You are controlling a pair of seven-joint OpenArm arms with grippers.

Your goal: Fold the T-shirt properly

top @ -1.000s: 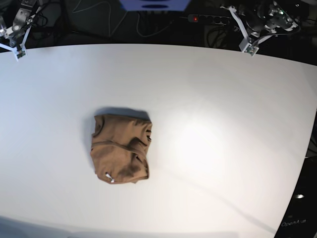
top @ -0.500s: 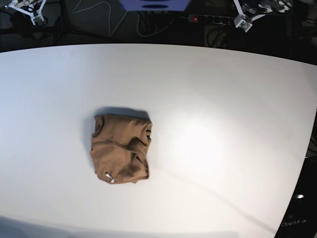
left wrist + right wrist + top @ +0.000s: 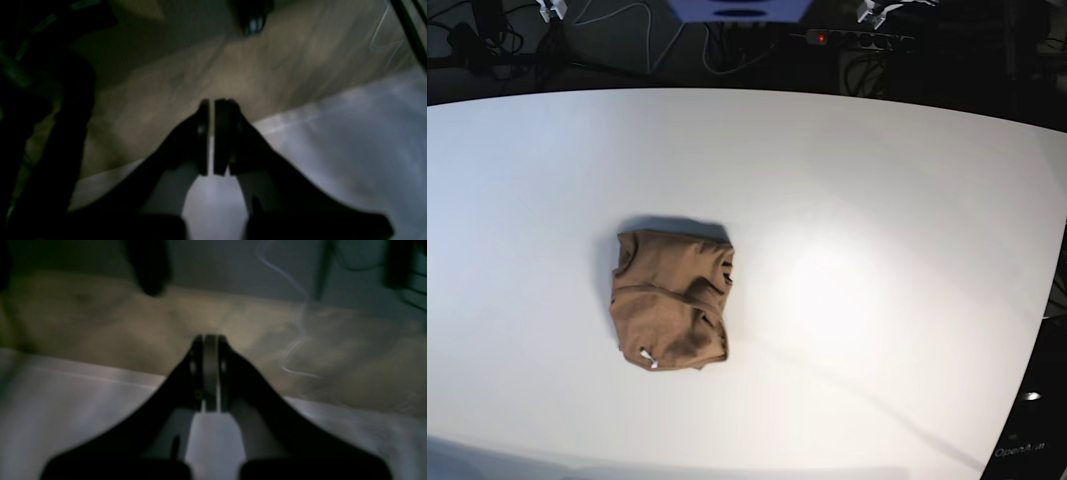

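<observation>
The T-shirt lies in a compact tan-brown folded bundle left of the middle of the white table, with a small white tag at its near left corner. Nothing touches it. Both arms are pulled back beyond the far edge. Only the tip of my left gripper shows at the top right, and the tip of my right gripper at the top left. In the left wrist view my left gripper is shut and empty over the table's edge. My right gripper is likewise shut on nothing.
Behind the table's far edge lie a power strip with a red light, loose cables and a blue-white device. The table's right edge curves away into a dark area.
Both arms have drawn back and downward, almost leaving the top of the base view. The T-shirt has not moved.
</observation>
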